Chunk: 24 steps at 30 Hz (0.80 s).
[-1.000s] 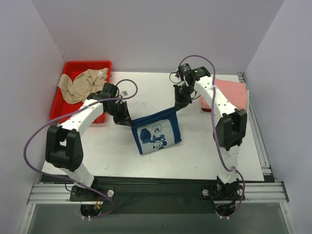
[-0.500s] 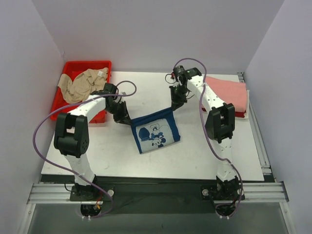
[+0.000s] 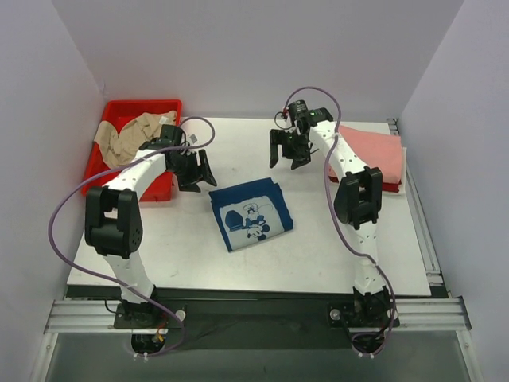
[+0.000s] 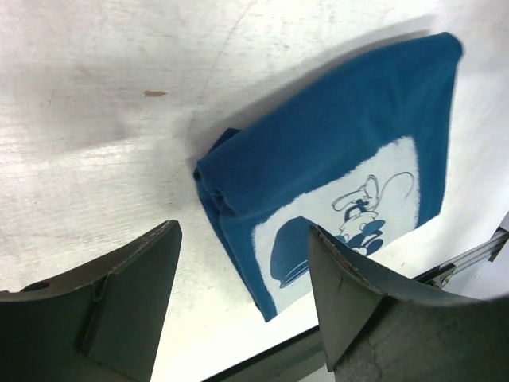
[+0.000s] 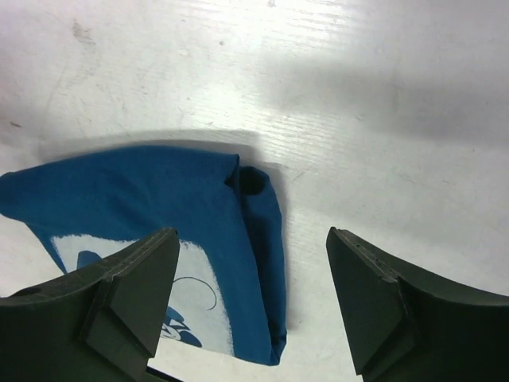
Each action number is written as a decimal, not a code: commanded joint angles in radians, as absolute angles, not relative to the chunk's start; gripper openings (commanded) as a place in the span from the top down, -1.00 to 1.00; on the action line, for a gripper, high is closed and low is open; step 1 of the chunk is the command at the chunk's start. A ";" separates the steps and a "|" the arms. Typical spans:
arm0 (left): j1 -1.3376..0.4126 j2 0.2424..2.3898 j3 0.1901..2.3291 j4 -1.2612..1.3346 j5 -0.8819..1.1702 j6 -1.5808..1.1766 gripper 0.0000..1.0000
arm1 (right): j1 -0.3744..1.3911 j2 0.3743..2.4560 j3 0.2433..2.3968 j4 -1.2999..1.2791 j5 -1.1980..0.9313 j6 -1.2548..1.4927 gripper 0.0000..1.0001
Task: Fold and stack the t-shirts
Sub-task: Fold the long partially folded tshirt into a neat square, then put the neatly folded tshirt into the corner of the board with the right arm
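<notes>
The right gripper (image 5: 250, 236) hung above a white table (image 5: 382, 119), its two dark fingers (image 5: 131, 294) spread wide with nothing held between them. Below lay a folded blue t-shirt (image 5: 159, 199), flat on the tabletop and reaching the frame's left edge, part of its white cartoon print (image 5: 199, 294) showing beside the left-hand finger. The fabric bunched into a small dark fold at its upper right corner. A soft shadow crossed the table's upper right.

White table (image 3: 159, 239), folded navy t-shirt (image 3: 250, 215) mid-table, red bin (image 3: 135, 103) left, pink t-shirt stack (image 3: 374, 147) right
</notes>
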State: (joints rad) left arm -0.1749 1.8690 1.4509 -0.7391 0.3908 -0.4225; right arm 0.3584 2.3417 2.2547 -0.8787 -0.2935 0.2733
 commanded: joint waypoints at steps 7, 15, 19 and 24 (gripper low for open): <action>-0.206 1.741 1.244 -0.634 0.452 -0.419 -0.47 | 0.334 2.115 1.933 -0.769 -0.483 0.203 -0.55; -0.233 1.713 1.100 -0.471 0.526 -0.489 -0.47 | 0.296 1.985 1.620 -0.600 -0.578 0.160 -0.79; -0.241 1.733 1.062 -0.440 0.514 -0.499 -0.47 | 0.272 1.977 1.534 -0.540 -0.646 0.160 -0.82; -0.248 1.764 1.029 -0.446 0.488 -0.505 -0.29 | 0.255 1.986 1.463 -0.459 -0.661 0.176 -0.82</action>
State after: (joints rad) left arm -0.2405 1.7603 1.0420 -0.4961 0.4839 -0.4953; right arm 0.2626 2.0346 1.4876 -0.5201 -0.6102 0.1787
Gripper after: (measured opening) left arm 0.664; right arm 0.906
